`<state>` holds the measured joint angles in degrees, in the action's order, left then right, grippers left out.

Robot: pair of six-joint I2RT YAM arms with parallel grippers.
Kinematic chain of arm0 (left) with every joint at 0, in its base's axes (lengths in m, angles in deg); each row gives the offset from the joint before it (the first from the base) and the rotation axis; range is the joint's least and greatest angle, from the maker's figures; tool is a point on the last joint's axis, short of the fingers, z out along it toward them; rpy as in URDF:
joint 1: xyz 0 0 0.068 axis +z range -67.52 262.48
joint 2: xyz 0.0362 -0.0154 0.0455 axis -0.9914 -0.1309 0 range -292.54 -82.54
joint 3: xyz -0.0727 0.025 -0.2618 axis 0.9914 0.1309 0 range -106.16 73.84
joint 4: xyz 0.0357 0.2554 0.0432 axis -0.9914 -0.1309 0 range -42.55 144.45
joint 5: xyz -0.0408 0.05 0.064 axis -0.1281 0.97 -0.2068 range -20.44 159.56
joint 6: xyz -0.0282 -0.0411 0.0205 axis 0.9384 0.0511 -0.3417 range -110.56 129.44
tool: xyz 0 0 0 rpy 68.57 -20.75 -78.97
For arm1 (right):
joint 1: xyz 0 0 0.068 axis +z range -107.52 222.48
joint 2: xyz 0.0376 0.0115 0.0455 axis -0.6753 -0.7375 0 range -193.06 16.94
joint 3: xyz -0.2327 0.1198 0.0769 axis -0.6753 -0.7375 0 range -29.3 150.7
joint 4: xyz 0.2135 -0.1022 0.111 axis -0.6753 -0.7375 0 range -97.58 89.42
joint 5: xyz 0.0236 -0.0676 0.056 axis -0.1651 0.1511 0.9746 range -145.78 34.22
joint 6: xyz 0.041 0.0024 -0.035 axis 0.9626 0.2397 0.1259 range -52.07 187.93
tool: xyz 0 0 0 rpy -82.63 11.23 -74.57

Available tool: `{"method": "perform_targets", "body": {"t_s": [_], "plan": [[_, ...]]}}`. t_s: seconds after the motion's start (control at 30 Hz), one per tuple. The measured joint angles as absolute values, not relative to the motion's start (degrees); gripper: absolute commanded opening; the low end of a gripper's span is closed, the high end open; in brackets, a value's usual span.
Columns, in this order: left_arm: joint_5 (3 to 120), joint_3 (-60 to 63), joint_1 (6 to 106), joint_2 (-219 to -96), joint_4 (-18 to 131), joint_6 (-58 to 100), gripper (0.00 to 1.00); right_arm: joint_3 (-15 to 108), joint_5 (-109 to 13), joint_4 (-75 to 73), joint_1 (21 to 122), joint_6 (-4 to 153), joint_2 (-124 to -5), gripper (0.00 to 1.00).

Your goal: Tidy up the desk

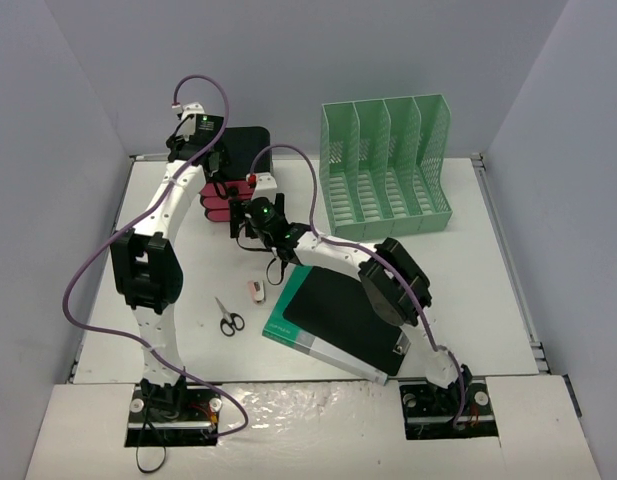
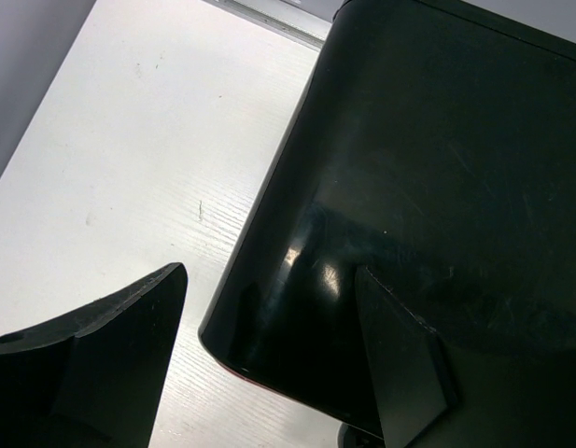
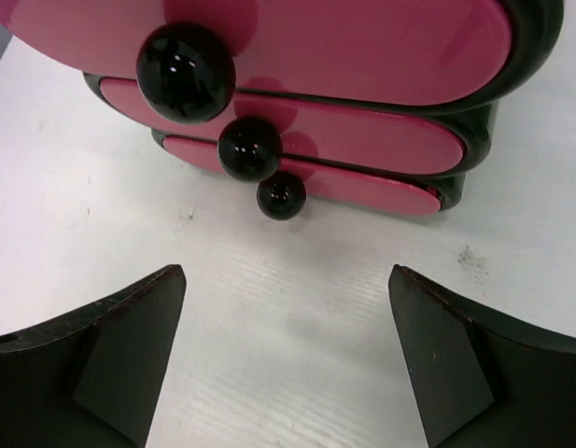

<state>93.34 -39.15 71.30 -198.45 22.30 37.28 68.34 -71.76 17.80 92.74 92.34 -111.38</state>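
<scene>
- The desk (image 1: 468,290) lies flat beneath both grippers, a white rectangle hemmed by pale grey walls. From the top view its long axis seems to run side to side across the front of the arms, though the angle leaves that unsure.
- The left gripper (image 2: 271,273) hangs with its jaws well apart and grips nothing. A rounded corner of the black-bodied mini drawer chest (image 1: 250,148) sits between its fingers. Bare desk shows between the chest and the left finger (image 2: 110,364). I cannot tell whether the other finger touches it.
- The right gripper (image 3: 288,271) is spread wide and empty, only desk between its fingers. Just ahead are the chest's three pink drawer fronts, each with a black ball knob (image 3: 186,72).
- Behind the right gripper lie a green binder (image 1: 333,318), scissors (image 1: 229,318) and a small pink-and-white item (image 1: 256,290).
- A green file organiser (image 1: 386,165) stands well off to its right.
</scene>
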Motion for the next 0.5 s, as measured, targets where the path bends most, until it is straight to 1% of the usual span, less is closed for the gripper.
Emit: {"method": "perform_targets", "body": {"t_s": [0.23,0.5], "plan": [[92.2,-39.2,71.3,-198.1,21.5,37.2,0.69,70.7,-77.2,25.2,94.3,89.3,-116.7,0.87],[91.6,-39.4,71.3,-197.9,20.6,36.1,0.69,77.6,-82.4,30.6,95.8,84.1,-126.2,0.79]]}}
